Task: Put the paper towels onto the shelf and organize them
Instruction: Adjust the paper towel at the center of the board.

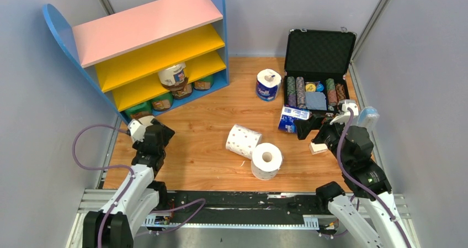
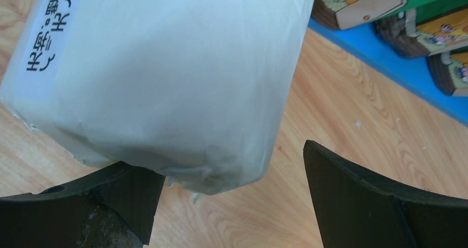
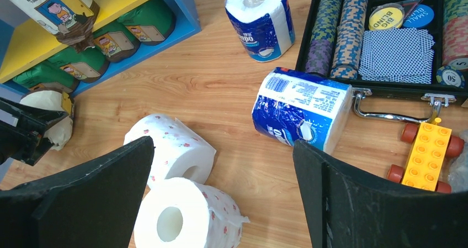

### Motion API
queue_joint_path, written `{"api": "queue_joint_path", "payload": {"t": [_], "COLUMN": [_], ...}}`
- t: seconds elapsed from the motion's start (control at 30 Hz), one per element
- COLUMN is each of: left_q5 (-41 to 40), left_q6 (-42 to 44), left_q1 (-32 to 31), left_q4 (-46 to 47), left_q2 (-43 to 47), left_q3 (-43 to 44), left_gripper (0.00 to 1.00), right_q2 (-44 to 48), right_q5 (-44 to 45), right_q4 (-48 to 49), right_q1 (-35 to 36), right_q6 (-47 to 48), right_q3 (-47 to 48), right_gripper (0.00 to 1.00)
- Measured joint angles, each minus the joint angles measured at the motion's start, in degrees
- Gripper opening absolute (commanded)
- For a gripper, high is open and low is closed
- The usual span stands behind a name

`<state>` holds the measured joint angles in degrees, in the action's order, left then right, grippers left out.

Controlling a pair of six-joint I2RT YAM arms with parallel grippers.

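Observation:
The shelf (image 1: 143, 24) stands at the back left, with green-wrapped paper towels (image 1: 163, 100) on its lowest board and a cream roll (image 1: 172, 74) above them. A cream-wrapped roll (image 2: 154, 77) rests on the floor in front of the shelf. My left gripper (image 2: 232, 162) is open around its near end, the left finger (image 2: 110, 198) against it and the right finger apart. Two bare white rolls (image 1: 243, 140) (image 1: 266, 161) lie mid-floor. One blue-white roll (image 1: 269, 85) stands upright and another (image 3: 301, 112) lies on its side. My right gripper (image 3: 222, 143) hangs open and empty beside the lying blue-white roll.
An open black case (image 1: 320, 54) with poker chip stacks and cards sits at the back right. A yellow toy brick car (image 3: 425, 157) lies beside its handle. Grey walls close in on both sides. The shelf's blue base (image 2: 386, 66) is just beyond the cream roll.

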<state>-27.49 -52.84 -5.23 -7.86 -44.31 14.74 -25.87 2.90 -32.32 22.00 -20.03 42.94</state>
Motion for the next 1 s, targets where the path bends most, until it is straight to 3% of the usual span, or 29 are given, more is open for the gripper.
{"api": "queue_joint_path", "payload": {"t": [0.33, 0.73, 0.87, 1.0], "left_q5": [-4.7, -10.9, -13.7, -16.1], "left_q6": [-0.7, -1.2, -1.0, -0.9], "left_q1": [0.0, 0.0, 0.0, 0.0], "left_q4": [9.1, 12.0, 12.9, 14.0], "left_q2": [1.4, -3.6, -4.4, -5.4], "left_q3": [-0.2, 0.7, 2.2, 3.2], "left_gripper": [0.80, 0.75, 0.63, 0.42], "right_q2": [-1.4, -2.4, -2.8, -3.0], "right_q5": [0.0, 0.0, 0.0, 0.0], "right_q4": [0.0, 0.0, 0.0, 0.0], "right_q1": [0.0, 0.0, 0.0, 0.0], "right_q6": [0.0, 0.0, 0.0, 0.0], "right_q3": [0.0, 0.0, 0.0, 0.0], "right_gripper": [1.00, 1.00, 1.00, 1.00]}}
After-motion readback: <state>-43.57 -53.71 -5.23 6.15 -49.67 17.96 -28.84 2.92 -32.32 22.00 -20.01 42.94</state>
